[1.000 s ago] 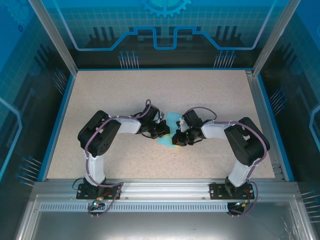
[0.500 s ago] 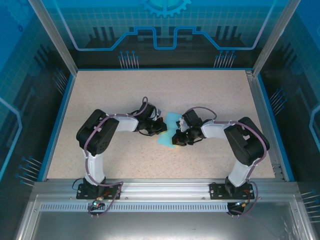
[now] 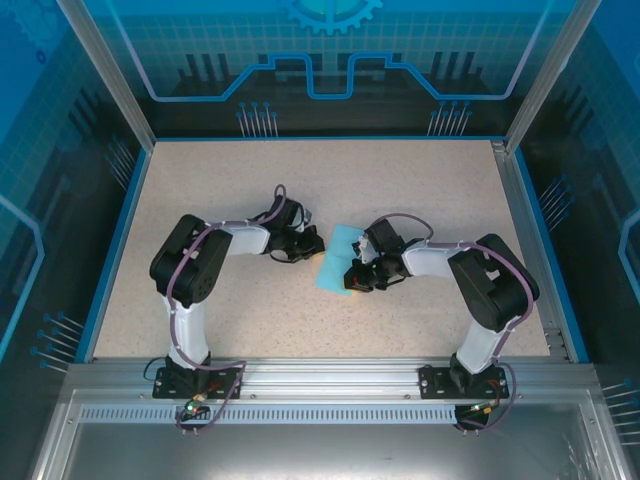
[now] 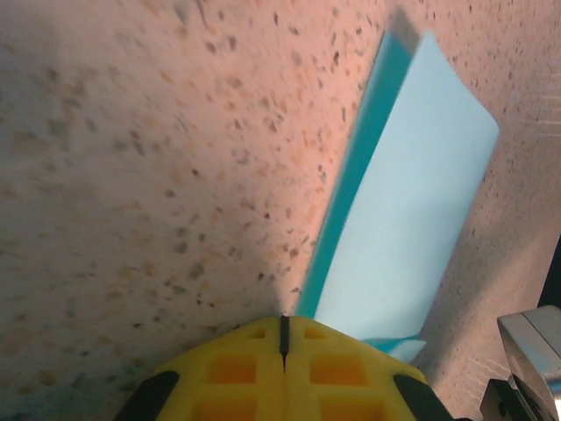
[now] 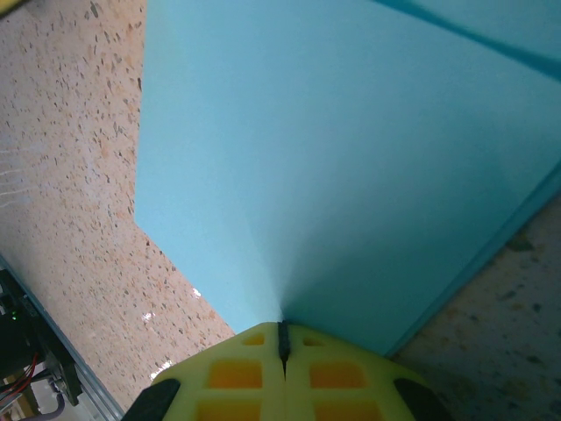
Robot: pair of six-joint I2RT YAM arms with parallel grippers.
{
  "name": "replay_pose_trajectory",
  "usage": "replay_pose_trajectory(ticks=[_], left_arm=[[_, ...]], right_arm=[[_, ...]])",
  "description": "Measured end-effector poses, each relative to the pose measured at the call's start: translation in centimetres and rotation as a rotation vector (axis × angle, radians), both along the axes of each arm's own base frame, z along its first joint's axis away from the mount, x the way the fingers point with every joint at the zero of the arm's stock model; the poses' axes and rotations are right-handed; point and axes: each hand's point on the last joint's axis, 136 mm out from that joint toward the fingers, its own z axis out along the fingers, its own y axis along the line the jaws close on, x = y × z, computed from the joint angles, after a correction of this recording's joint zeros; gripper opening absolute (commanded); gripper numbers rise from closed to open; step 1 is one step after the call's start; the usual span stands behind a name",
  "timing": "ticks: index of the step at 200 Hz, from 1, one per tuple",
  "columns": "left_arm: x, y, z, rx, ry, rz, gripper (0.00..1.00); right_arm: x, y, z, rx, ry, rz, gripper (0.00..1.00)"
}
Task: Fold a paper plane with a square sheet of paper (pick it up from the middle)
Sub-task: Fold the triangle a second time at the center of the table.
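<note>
Top view first, and straight to the speckled table (image 3: pixel 420 180): right at the middle of frame, the square sheet of paper (image 3: pixel 335 258), light blue, angled from lower left to upper right, flat or close to it.

Over to the left gripper (image 3: pixel 312 244), just off the sheet's upper-left edge. Pressed fully together, with nothing seen between the tips.

Now the right gripper (image 3: pixel 350 280), at the sheet's lower-right edge, low over the table.

Left wrist view: yellow fingers (image 4: pixel 237 360) bottom centre, seam tight, no gap. Blue paper (image 4: pixel 403 202) running from beside those tips up to the upper right of frame, with a darker teal strip along its left edge. Touching the tips or merely beside them? Cannot tell.

Right wrist view: yellow tips of the right gripper (image 5: pixel 282 333) at bottom centre, closed hard. Blue sheet (image 5: pixel 351 158) across most of frame, both its edges narrowing straight into that seam, so pinched there by the look of it. Darker band across the upper right corner. Bare table (image 5: pixel 61 132) down the left side.
</note>
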Motion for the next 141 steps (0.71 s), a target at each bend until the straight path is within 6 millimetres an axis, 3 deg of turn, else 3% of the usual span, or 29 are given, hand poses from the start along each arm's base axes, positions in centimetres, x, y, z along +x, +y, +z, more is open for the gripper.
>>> replay_pose_trajectory(ticks=[43,91,116,141], left_arm=[[0.3,0.6,0.6,0.021,-0.004,0.012,0.03],[0.2,-0.8,5.5,-0.039,-0.098,-0.021,0.02],[-1.3,-2.7,5.4,-0.06,-0.085,-0.082,0.01],[-2.6,-4.1,4.1,-0.064,-0.05,-0.128,0.0]], right_arm=[[0.0,0.0,0.0,0.001,0.0,0.0,0.02],[0.1,0.1,0.1,0.003,0.003,-0.005,0.03],[0.1,0.1,0.1,0.002,0.007,-0.008,0.03],[0.1,0.1,0.1,0.001,0.01,-0.009,0.03]])
